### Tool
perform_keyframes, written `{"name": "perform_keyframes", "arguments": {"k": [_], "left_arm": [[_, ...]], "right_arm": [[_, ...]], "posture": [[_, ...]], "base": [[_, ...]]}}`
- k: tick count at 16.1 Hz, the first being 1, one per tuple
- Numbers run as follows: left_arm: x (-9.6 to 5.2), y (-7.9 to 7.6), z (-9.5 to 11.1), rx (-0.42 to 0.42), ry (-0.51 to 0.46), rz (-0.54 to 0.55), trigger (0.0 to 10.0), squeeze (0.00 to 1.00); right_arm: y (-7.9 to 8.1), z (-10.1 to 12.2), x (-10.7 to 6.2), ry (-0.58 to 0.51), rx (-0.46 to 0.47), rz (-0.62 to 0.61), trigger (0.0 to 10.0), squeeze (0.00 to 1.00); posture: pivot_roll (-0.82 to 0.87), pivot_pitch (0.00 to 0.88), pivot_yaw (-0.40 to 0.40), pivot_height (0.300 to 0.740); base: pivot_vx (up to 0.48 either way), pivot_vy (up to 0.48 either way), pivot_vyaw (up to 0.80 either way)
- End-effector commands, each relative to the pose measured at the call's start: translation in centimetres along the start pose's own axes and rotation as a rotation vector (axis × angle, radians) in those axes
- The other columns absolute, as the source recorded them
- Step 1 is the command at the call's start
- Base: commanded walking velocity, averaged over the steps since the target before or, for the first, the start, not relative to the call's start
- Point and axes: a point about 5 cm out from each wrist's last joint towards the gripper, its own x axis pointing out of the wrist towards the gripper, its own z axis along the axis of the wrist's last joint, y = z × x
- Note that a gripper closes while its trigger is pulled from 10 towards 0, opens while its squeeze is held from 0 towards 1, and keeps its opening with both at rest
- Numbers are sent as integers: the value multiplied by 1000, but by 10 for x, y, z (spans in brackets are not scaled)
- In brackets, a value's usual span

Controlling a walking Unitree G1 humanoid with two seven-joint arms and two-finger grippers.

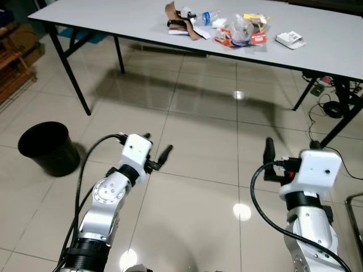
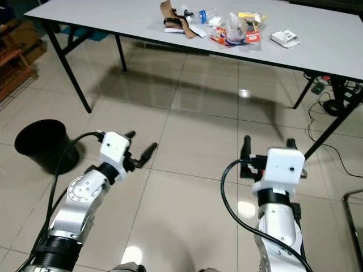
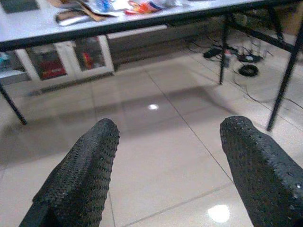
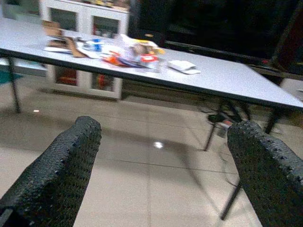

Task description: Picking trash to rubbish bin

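A heap of trash lies on the grey table [image 1: 102, 20]: a brown cardboard scrap [image 1: 180, 21], a plastic bottle [image 1: 207, 18], coloured wrappers [image 1: 241, 33] and a white packet [image 1: 290, 39]. A black rubbish bin [image 1: 48, 148] stands on the tiled floor at my left, well short of the table. My left gripper [image 1: 157, 146] hovers open over the floor, just right of the bin, with nothing between its fingers [image 3: 80, 175]. My right gripper [image 2: 268, 144] is also raised and open, holding nothing, and its wrist view looks at the trash [image 4: 128, 51] across the room.
Black table legs [image 1: 71, 73] stand ahead on the left and far right. Cables and a plug [image 1: 332, 102] lie under the table's right end. A wooden shelf [image 1: 14, 62] is at the left edge, a metal frame [image 1: 354, 221] at the right.
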Motion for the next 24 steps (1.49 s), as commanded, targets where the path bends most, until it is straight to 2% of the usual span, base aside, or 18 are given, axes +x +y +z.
{"name": "perform_keyframes", "arguments": {"k": [1, 5, 7, 9, 10, 12, 16, 24], "left_arm": [[2, 0, 6, 15, -26, 27, 10000, 0], [3, -8, 28, 8, -102, 12, 10000, 0], [5, -10, 23, -27, -91, 12, 10000, 0], [11, -12, 30, -56, -102, 10, 10000, 0], [14, -16, 30, -56, -92, -20, 10000, 0], [18, -21, 37, -28, -119, -62, 10000, 0], [26, -24, 32, -111, -76, -78, 10000, 0], [41, -31, 34, -113, -77, -104, 10000, 0]], "right_arm": [[-6, -1, 0, 5, -4, -40, 10000, 0], [-7, 4, 9, -17, -17, -13, 10000, 0], [-5, 1, 11, -15, -10, -15, 10000, 0], [-4, 5, 15, -31, -24, -19, 10000, 0], [-4, 2, 16, -18, 7, -43, 10000, 0], [1, 0, 16, -25, -6, -41, 10000, 0], [3, 5, 19, -42, 6, -67, 10000, 0], [-4, 5, 17, -49, -7, -102, 10000, 0]], "posture": [[130, 113, -56, 740], [162, 127, -77, 740], [173, 125, -68, 740], [166, 131, -53, 740], [167, 126, -44, 740], [160, 120, -37, 740], [120, 99, -26, 740], [78, 60, -8, 740]], "base": [[0, 0, 0], [0, 0, 0], [0, 0, 0], [0, 0, -225], [0, 0, -800], [0, 0, -800], [0, 0, -200], [0, 0, -800]]}}
